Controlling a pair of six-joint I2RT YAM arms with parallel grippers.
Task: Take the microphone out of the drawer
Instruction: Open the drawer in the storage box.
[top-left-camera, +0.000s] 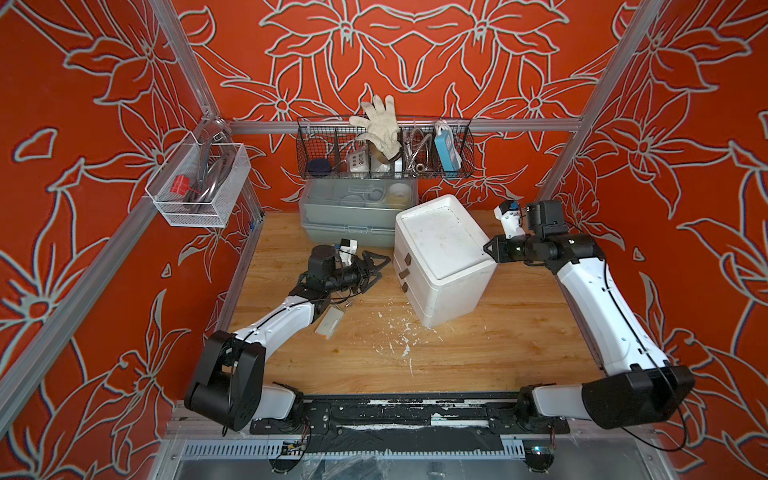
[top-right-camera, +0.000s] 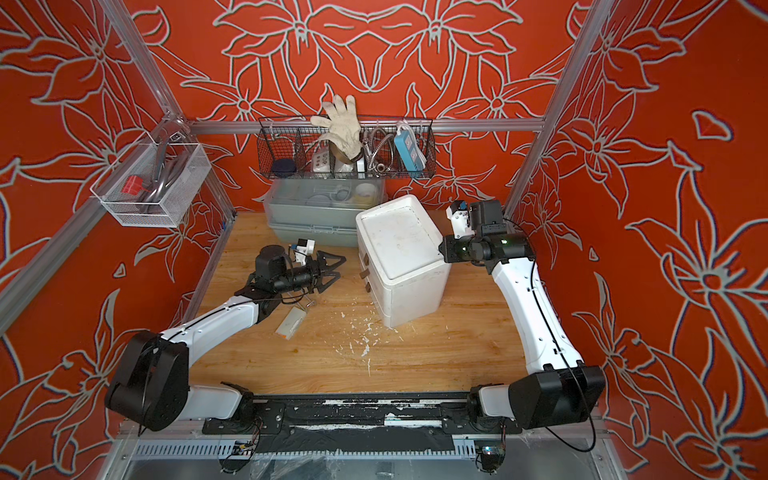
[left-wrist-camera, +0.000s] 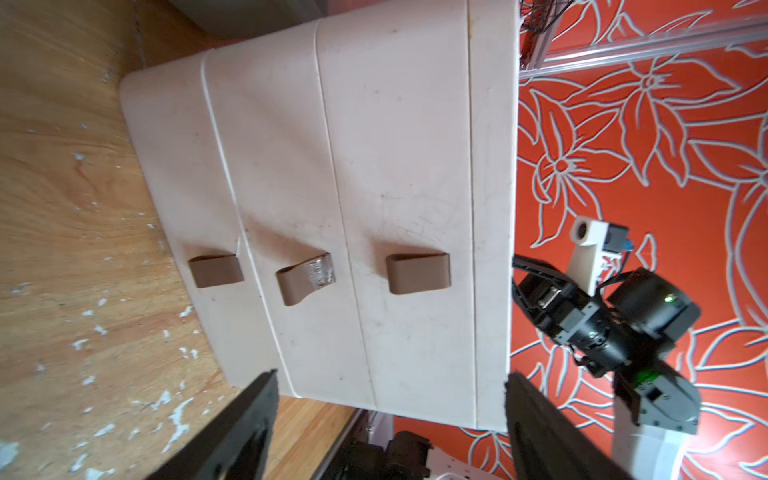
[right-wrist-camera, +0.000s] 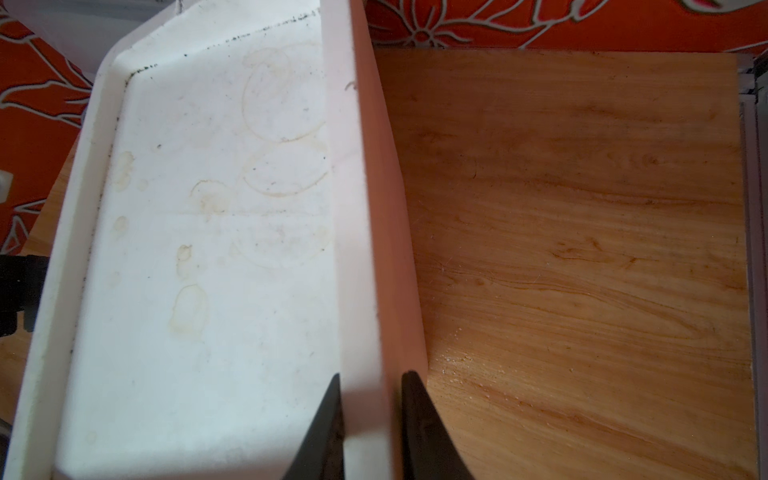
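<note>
A white cabinet (top-left-camera: 444, 257) (top-right-camera: 399, 249) with three shut drawers stands turned on the wooden table. The microphone is hidden. The drawer fronts carry brown handles: bottom (left-wrist-camera: 216, 270), middle (left-wrist-camera: 305, 280), top (left-wrist-camera: 419, 272). My left gripper (top-left-camera: 380, 270) (top-right-camera: 340, 268) (left-wrist-camera: 390, 378) is open, level with the fronts and a short way off, touching nothing. My right gripper (top-left-camera: 488, 249) (top-right-camera: 442, 251) (right-wrist-camera: 370, 378) is shut on the raised rim (right-wrist-camera: 357, 249) of the cabinet's top at its far right edge, one finger inside the recessed top, one outside.
A grey lidded plastic box (top-left-camera: 353, 212) sits behind and to the left of the cabinet. Above it hangs a black wire basket (top-left-camera: 386, 149) with a glove and cables. A white mesh basket (top-left-camera: 199, 183) hangs on the left wall. A small card (top-left-camera: 330, 324) and white flecks (top-left-camera: 399, 336) lie on the table.
</note>
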